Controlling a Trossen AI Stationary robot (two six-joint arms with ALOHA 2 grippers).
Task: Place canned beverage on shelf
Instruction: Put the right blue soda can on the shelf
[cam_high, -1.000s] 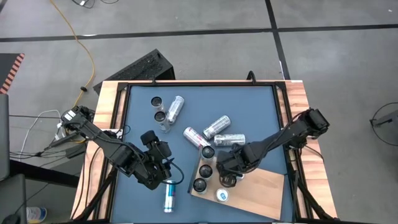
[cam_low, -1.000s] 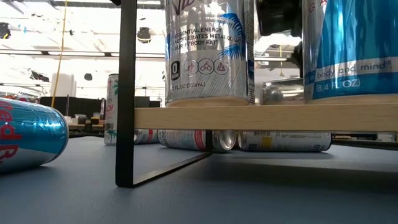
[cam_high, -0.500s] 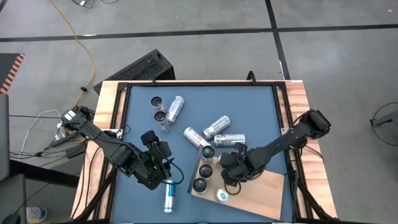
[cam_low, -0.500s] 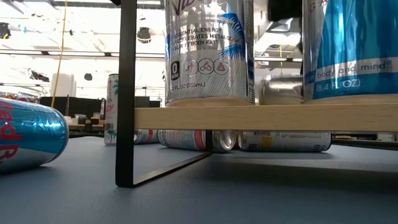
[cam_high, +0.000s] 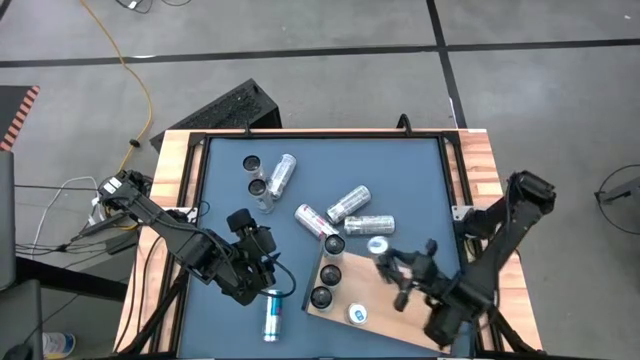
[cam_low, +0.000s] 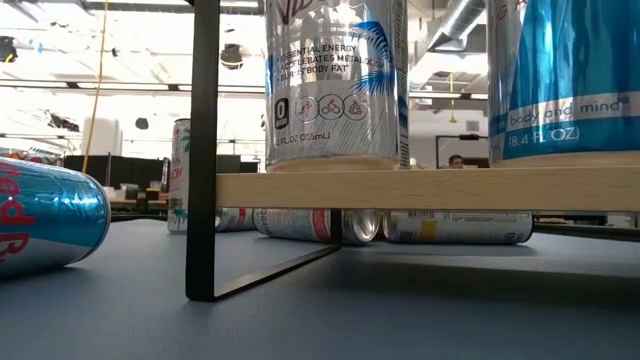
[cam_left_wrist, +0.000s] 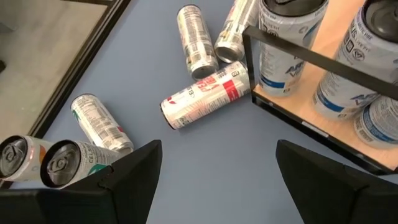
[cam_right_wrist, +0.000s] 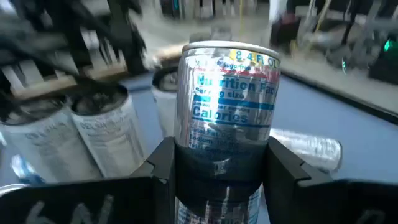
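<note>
Right wrist view: jaws grip silver can (cam_right_wrist: 227, 118).

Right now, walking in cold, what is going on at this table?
The right pincer is closed around an upright silver can near the back edge of the wooden shelf. Four cans already stand on that shelf. The left pincer hovers open over the blue tabletop, holding nothing. Several loose cans lie on the tabletop.

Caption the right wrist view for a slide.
Right claw shut on an upright silver can, held beside the cans already standing on the shelf.
</note>
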